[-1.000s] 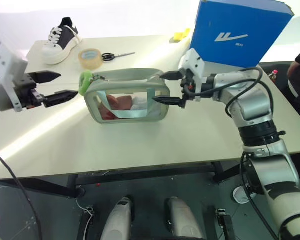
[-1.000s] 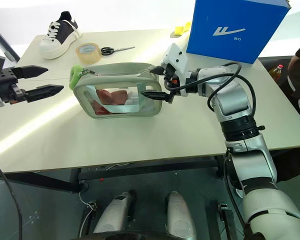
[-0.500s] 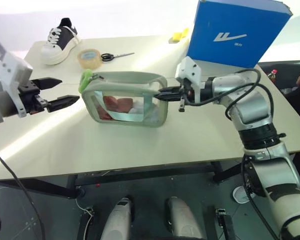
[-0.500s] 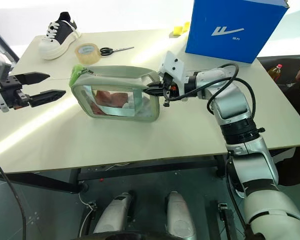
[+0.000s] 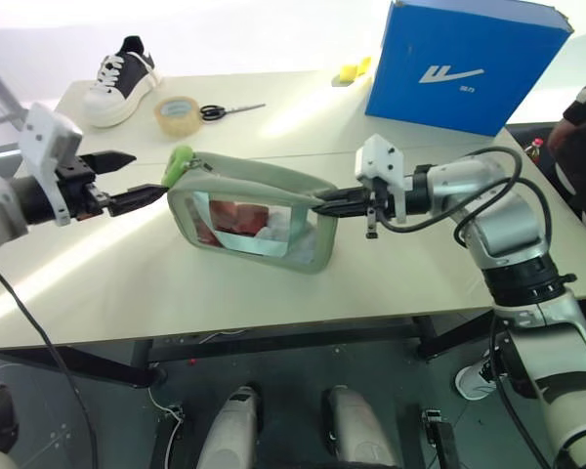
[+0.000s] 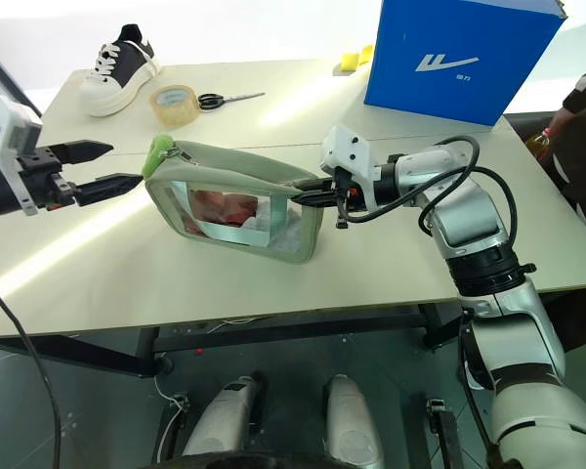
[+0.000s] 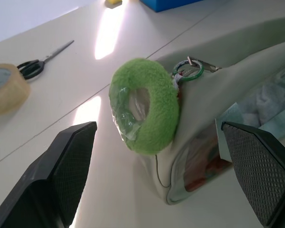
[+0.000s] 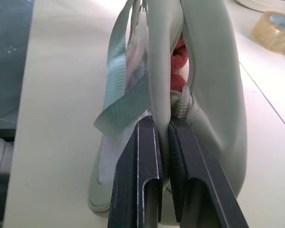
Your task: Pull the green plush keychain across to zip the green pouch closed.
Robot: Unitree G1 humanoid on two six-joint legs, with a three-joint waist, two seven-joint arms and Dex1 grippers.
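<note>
black right tool (image 6: 308, 194) pinches the green pouch (image 6: 236, 200) edge, arm outstretched.

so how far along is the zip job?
Done: right gripper is shut on the pouch edge, bracing its end. In hand: left gripper, open, lined up on either side of the keychain, not yet gripping. Left: grab it and pull across; the zipper gapes with red contents showing.

Green pouch standing unzipped on the counter

The green pouch (image 5: 259, 215) is upright, its right end pinched; the green plush keychain (image 5: 177, 162) is hanging at its left end.
</note>
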